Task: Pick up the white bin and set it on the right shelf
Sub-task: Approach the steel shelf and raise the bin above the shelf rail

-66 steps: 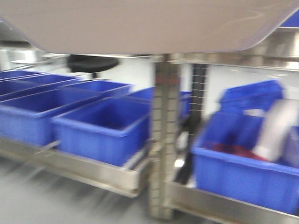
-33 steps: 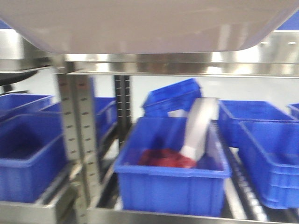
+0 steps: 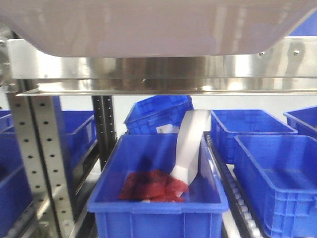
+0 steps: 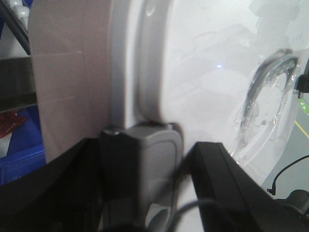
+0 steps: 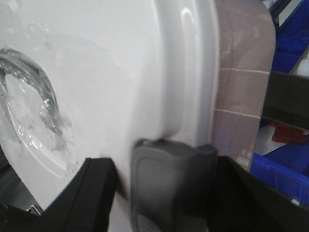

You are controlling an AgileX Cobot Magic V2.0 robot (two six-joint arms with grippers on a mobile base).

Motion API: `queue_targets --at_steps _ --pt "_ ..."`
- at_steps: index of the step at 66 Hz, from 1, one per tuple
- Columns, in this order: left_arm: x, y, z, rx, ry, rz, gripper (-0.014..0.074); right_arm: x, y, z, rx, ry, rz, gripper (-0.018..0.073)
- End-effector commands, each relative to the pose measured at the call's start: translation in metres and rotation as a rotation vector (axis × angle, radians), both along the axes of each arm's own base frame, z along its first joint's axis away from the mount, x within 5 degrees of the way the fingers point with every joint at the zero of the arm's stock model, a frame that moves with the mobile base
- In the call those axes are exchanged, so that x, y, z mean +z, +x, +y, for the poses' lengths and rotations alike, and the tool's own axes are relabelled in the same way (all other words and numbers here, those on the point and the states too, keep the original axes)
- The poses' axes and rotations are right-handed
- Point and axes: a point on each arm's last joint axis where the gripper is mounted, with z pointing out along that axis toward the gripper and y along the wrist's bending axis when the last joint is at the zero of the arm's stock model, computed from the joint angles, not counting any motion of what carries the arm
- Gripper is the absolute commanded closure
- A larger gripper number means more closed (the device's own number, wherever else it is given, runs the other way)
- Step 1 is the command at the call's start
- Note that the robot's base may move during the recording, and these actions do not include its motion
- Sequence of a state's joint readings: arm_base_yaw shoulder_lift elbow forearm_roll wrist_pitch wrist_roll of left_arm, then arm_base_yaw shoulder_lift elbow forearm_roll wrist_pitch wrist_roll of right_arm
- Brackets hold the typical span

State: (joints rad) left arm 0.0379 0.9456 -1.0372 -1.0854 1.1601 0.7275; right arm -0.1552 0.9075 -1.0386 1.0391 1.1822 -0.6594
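Observation:
The white bin (image 3: 148, 25) fills the top of the front view, its pale pinkish underside level just above the right shelf's shiny steel front rail (image 3: 163, 74). A perforated grey upright (image 3: 39, 163) stands at the left. In the left wrist view my left gripper (image 4: 154, 179) is shut on the bin (image 4: 207, 72), its black fingers either side of a grey latch (image 4: 152, 159). In the right wrist view my right gripper (image 5: 164, 188) is shut on the bin (image 5: 106, 72) at its grey latch (image 5: 169, 179). The lid's recessed handle (image 5: 29, 96) shows.
On the level below, a blue open crate (image 3: 158, 213) holds red material (image 3: 153, 186) and a white curved strip (image 3: 190, 144). More blue crates stand at the right (image 3: 277, 168), behind (image 3: 158, 111) and at the left (image 3: 10, 183).
The view has swung right along the shelving: the upright and crates slid left across the frame. The steel rail now sits close under the bin. The bin stays held.

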Motion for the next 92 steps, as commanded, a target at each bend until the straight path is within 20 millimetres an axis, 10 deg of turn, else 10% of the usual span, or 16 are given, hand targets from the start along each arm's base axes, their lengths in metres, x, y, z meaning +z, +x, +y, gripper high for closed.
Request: queue_targets --at_steps 1,92 --pt "0.0246 -0.0145 -0.0110 -0.117 -0.171 -0.041 0.0357 0.0236 -0.0149 0.0137 0.143 0.170 -0.041 0.0162" --pt "0.0246 -0.0145 -0.0110 -0.117 -0.171 -0.041 0.0357 0.0236 -0.0149 0.0137 0.143 0.170 -0.041 0.0162"
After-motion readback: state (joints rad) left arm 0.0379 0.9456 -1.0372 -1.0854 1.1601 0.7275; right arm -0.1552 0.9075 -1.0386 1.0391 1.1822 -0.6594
